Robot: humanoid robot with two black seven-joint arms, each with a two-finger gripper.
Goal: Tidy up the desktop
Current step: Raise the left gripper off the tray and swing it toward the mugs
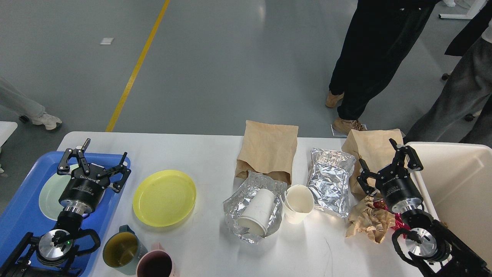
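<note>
At the far left, a blue plastic tray [23,207] is sitting on the corner of the desktop [200,254], the white tabletop filling the lower part of the view, and it is already holding one pale green plate [50,192]. The left gripper [100,159] is hovering over that tray with its fingers spread wide and nothing between them.

Just right of the tray, a yellow plate [164,197] is lying on the bare white surface, and below it a grey-green cup [120,250] and a pink cup [154,265] are standing near the front edge; these look like dishes still waiting for the tray.

In the middle, a brown paper bag [268,152] is lying flat, with a crumpled foil bag [251,207] holding a tipped paper cup [256,211], an upright paper cup [298,204] and a second foil bag [330,181] beside it. Further right, another brown bag [371,148] and a wad of crumpled brown paper [369,223] with something red under it are lying near the cream plastic bin [457,184], whose visible inside is showing no rubbish.

The right gripper [384,163] is hanging spread open and empty beside that bin. By my reading, the tidying is only just starting.
</note>
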